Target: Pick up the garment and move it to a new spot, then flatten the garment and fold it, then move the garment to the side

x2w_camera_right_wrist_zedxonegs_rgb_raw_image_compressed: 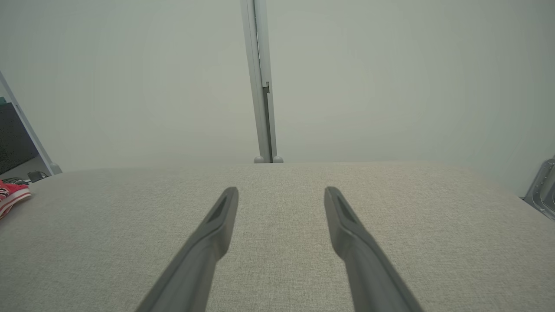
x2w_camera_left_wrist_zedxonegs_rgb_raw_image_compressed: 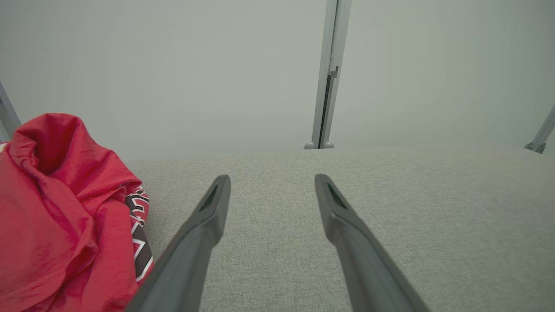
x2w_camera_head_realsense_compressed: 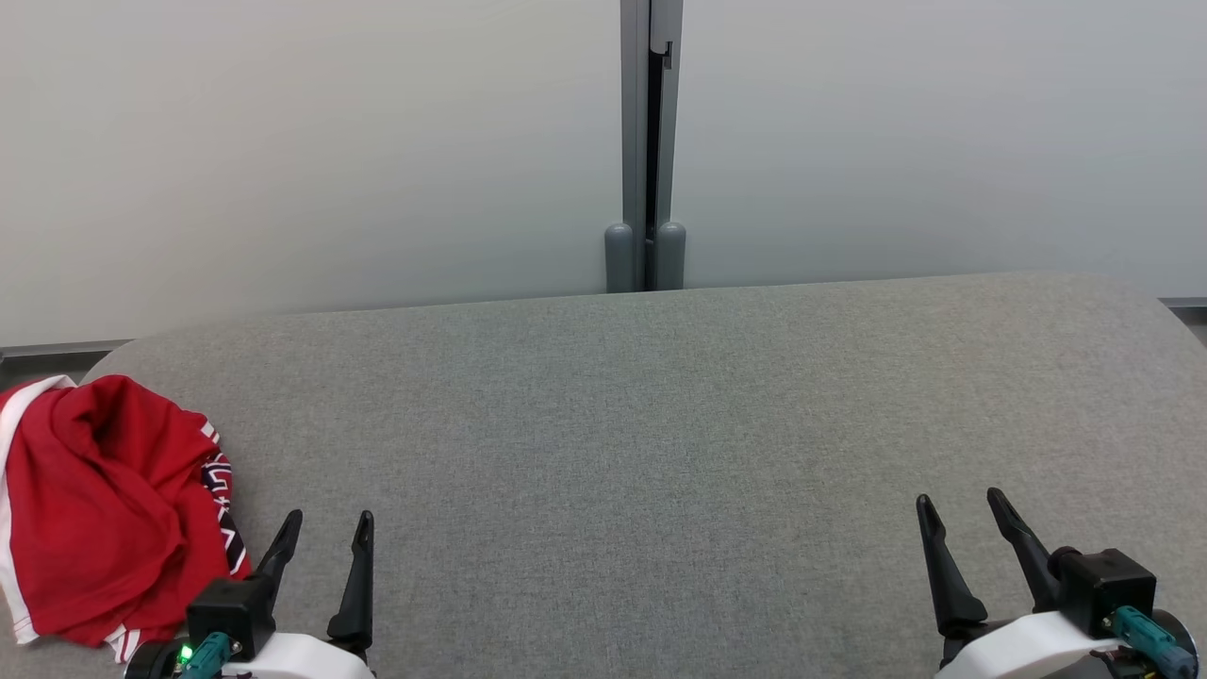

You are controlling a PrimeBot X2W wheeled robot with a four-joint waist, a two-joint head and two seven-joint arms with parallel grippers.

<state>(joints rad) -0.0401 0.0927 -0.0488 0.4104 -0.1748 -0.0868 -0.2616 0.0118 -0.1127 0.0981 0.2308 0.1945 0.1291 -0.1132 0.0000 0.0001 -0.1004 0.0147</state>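
The garment is a crumpled red shirt with white trim and a dark printed patch, lying in a heap at the left end of the grey padded table. My left gripper stands open just to the right of the heap, apart from it, with nothing between its fingers. In the left wrist view the garment bulks up left of the left gripper. My right gripper stands open at the lower right, far from the cloth. The right wrist view catches the right gripper over bare fabric and a red edge of the garment.
A pale partition wall with a grey vertical post runs right behind the table's far edge. The table's rounded corners fall away at the far left and far right. Wide bare grey surface lies between the two grippers.
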